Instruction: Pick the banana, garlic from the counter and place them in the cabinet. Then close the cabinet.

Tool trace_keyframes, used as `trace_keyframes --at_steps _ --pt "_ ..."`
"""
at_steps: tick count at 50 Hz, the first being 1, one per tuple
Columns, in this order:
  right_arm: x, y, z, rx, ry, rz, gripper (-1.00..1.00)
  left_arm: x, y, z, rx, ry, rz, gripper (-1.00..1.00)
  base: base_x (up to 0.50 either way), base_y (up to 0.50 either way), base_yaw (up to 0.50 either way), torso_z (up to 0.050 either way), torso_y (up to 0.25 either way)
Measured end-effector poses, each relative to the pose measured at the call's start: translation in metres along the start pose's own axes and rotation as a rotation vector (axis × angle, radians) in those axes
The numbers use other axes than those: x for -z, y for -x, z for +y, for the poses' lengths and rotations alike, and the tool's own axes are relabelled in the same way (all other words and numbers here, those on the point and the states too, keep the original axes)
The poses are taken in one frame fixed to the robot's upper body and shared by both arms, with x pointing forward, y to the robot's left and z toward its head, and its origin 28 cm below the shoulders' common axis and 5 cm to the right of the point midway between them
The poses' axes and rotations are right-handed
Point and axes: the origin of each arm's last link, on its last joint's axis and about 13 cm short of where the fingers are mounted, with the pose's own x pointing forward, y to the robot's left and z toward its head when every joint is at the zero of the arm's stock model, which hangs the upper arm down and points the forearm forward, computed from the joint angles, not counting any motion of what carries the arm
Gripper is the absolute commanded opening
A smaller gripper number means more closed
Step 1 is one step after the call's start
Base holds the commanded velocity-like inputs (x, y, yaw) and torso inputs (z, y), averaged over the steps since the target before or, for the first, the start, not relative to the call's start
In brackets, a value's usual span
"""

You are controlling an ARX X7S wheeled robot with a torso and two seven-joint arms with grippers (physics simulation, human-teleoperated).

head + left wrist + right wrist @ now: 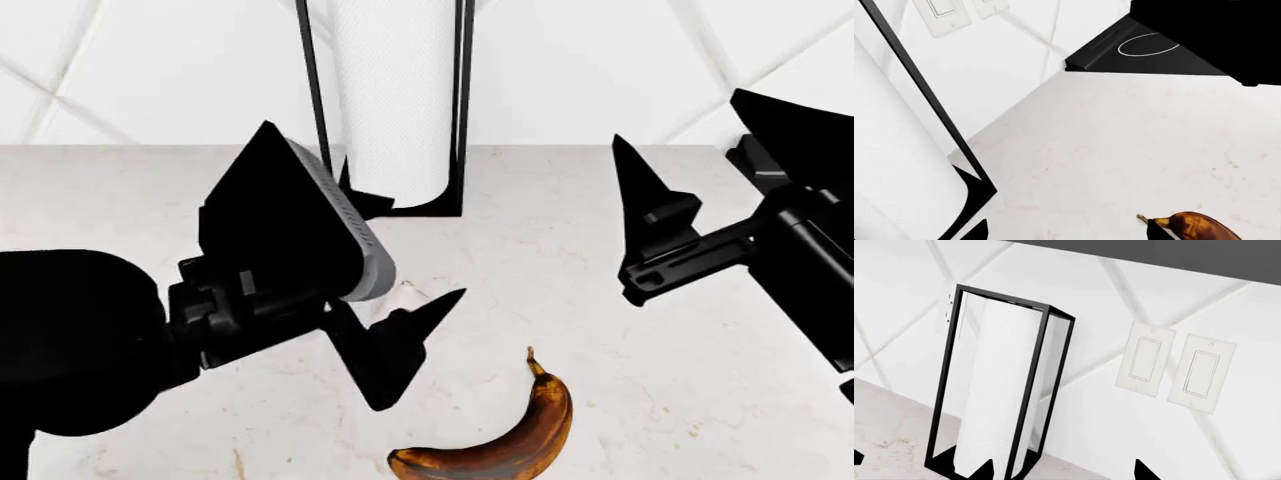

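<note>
Banana [514, 440] lies on the bench [694, 400], just beside the spread, empty left pincer [400, 345]. Likely light, soft, easily bruised: grip mid-body, gently. Right pincer [641, 225] also spread, well apart.

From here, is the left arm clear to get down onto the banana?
Probably yes. The left gripper hangs open beside the banana, which lies alone on bare counter. The paper-towel holder stands well behind, and the right gripper is off to the side.
</note>
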Motion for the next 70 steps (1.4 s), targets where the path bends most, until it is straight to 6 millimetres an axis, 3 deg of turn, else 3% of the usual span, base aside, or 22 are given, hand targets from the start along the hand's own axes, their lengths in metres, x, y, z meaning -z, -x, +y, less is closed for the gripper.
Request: trace_keyframes --at_steps 70 --pt "0.006 -0.006 0.0 0.008 0.007 0.022 1.0 0.048 -0.035 0.016 -0.003 0.125 0.245 1.0 0.0 0.0 0.0 0.0 0.0"
